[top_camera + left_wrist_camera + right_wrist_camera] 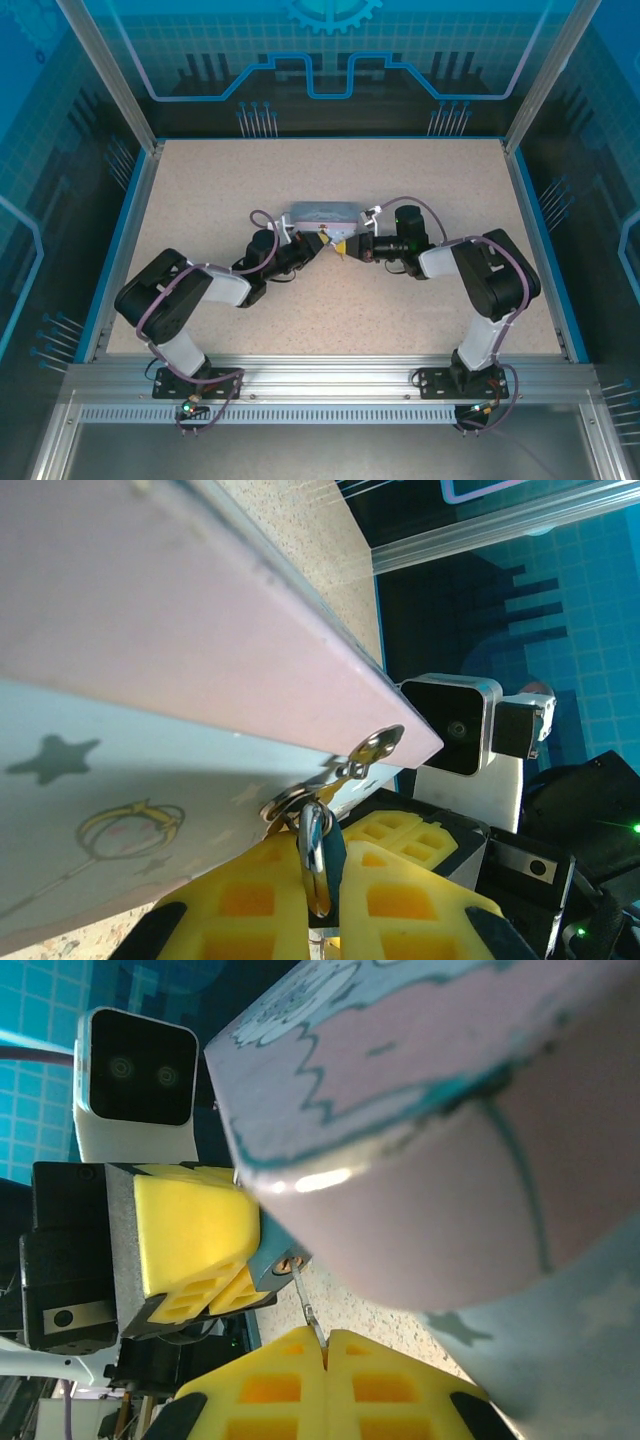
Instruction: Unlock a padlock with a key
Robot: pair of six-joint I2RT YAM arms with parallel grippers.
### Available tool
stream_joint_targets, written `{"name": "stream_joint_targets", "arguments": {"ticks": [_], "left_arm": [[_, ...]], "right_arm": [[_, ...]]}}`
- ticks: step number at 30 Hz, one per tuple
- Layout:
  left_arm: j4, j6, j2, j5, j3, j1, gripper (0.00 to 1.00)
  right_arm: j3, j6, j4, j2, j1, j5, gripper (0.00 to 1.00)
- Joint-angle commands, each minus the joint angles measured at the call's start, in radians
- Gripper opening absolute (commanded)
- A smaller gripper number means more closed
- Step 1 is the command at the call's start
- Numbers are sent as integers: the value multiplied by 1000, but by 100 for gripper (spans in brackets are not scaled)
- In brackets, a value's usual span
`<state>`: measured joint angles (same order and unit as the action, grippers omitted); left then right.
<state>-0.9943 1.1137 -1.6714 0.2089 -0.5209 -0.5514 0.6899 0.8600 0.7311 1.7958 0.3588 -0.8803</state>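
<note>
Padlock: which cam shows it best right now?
Right wrist: the tiny blue-teal padlock is close up in the left claw, the thin metal key at its end. Left wrist catches mainly its shackle, looped through the pale-blue tin's ring. Top external: too small to make out.

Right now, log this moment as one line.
left fingers: shut on padlock | right fingers: shut on key | key tip: at padlock keyhole | padlock: on tin hasp

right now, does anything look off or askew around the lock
Nothing looks damaged or spilled. The padlock hangs from the hasp of the tin, pinched in the left gripper. The key, pinched in the right gripper, seems to meet the padlock's keyhole end at a slight slant, worth watching.
</note>
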Motion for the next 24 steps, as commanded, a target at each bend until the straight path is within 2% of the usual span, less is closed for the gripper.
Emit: {"name": "stream_joint_targets", "arguments": {"ticks": [1, 13, 24], "left_arm": [[-109, 0, -11, 116, -19, -31, 0], [-121, -8, -63, 133, -19, -34, 0], [-143, 3, -60, 160, -11, -33, 0]], "right_arm": [[21, 36, 105, -1, 13, 4, 0], [68, 67, 91, 2, 12, -16, 0], [120, -28, -58, 1, -31, -21, 0]]}}
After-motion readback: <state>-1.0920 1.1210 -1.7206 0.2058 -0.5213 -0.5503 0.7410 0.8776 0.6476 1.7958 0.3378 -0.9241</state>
